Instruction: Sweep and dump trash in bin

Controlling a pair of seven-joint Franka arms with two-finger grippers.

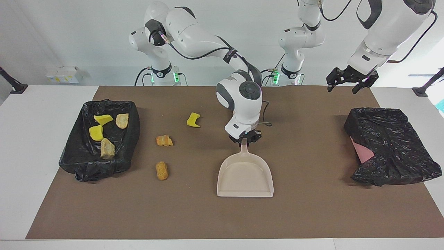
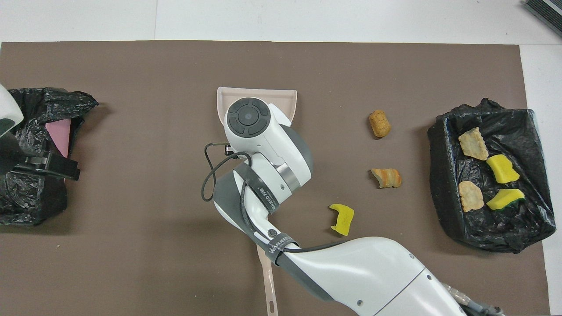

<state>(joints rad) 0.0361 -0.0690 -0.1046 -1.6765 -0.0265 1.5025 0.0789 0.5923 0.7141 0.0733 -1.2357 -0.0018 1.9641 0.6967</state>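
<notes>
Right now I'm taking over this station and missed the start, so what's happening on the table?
The right claw is shut on the handle of the beige plastic dustpan, which sits mid-mat. Three scraps lie loose on the brown mat: a yellow sponge chunk and two orange-tan lumps. Four more already sit in the black-lined bin at the right arm's end. The left claw waits open above the table.

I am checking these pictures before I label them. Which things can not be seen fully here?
- Brush: overhead view, right arm covers its head; the facing view shows none of it.
- Dustpan: overhead view, mostly under the right arm.
- Pink bin: both views, black bag hides most.
- Left gripper: overhead view, cut off by the edge.
</notes>
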